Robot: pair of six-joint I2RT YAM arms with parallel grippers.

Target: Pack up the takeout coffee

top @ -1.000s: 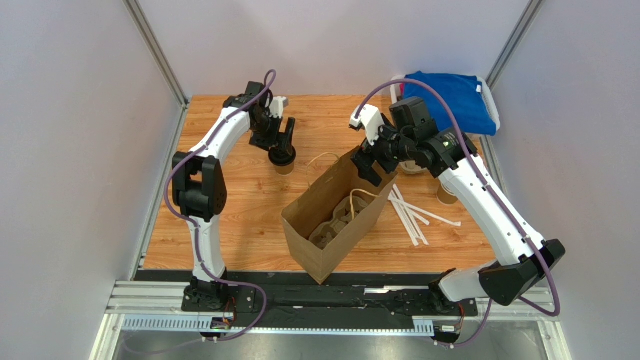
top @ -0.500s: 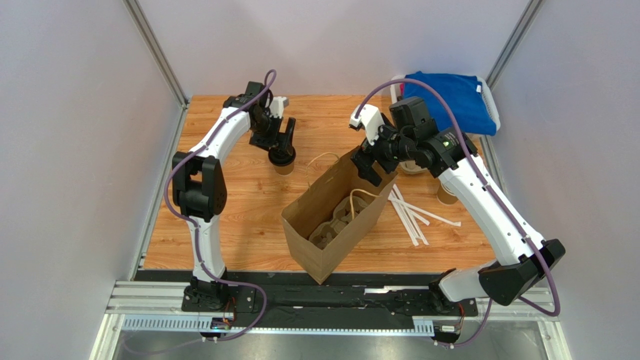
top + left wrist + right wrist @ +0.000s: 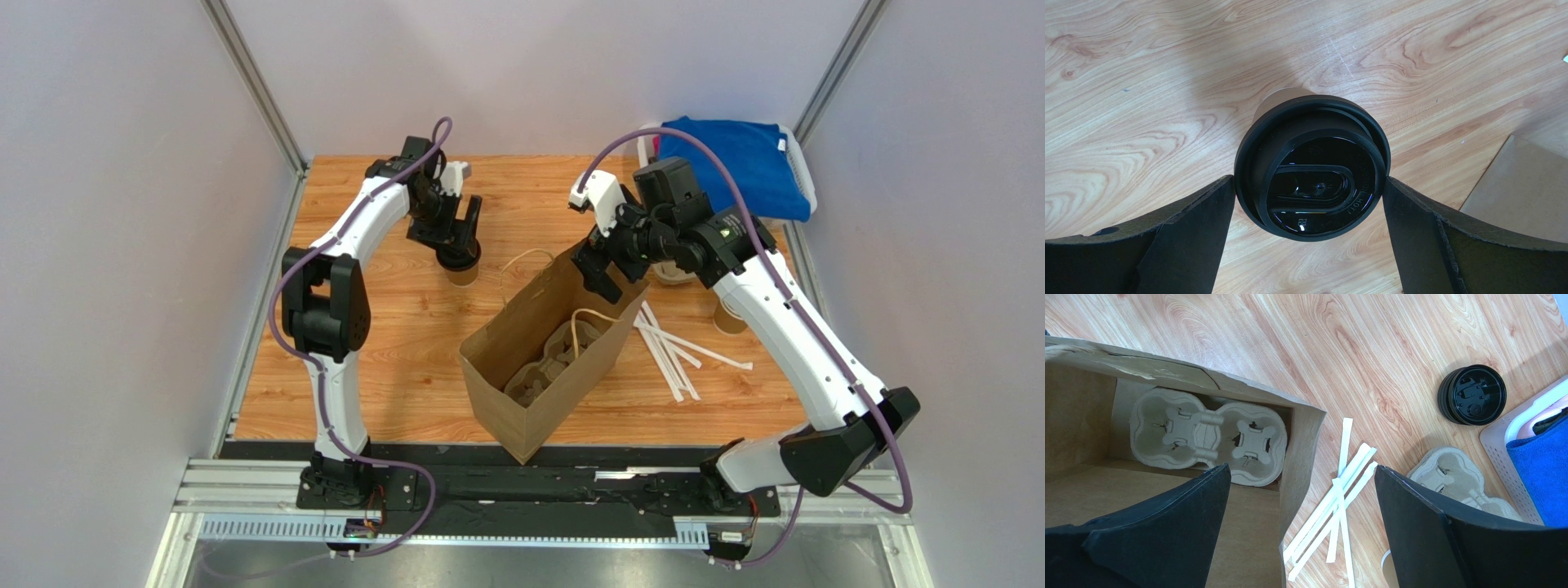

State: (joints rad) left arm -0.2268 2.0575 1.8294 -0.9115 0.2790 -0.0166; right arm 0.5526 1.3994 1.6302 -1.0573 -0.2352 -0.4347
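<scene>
The takeout coffee (image 3: 461, 262), a small paper cup with a black lid, stands upright on the wooden table at the far left. My left gripper (image 3: 459, 240) is open right over it. In the left wrist view its fingertips (image 3: 1223, 196) flank the lid (image 3: 1312, 153) on both sides, at or almost at its rim. An open brown paper bag (image 3: 540, 380) stands mid-table with a pulp cup carrier (image 3: 1207, 435) at its bottom. My right gripper (image 3: 607, 272) is open and straddles the bag's far wall (image 3: 1303, 447), one finger inside and one outside.
White straws (image 3: 669, 349) lie right of the bag. A loose black lid (image 3: 1473, 395) and a second pulp carrier (image 3: 1462, 481) lie near a white basket holding a blue cloth (image 3: 730, 165). A stack of unlidded cups (image 3: 729, 321) stands at the right.
The left gripper has shifted very slightly over the cup. The right arm, the bag and the cup have not visibly moved.
</scene>
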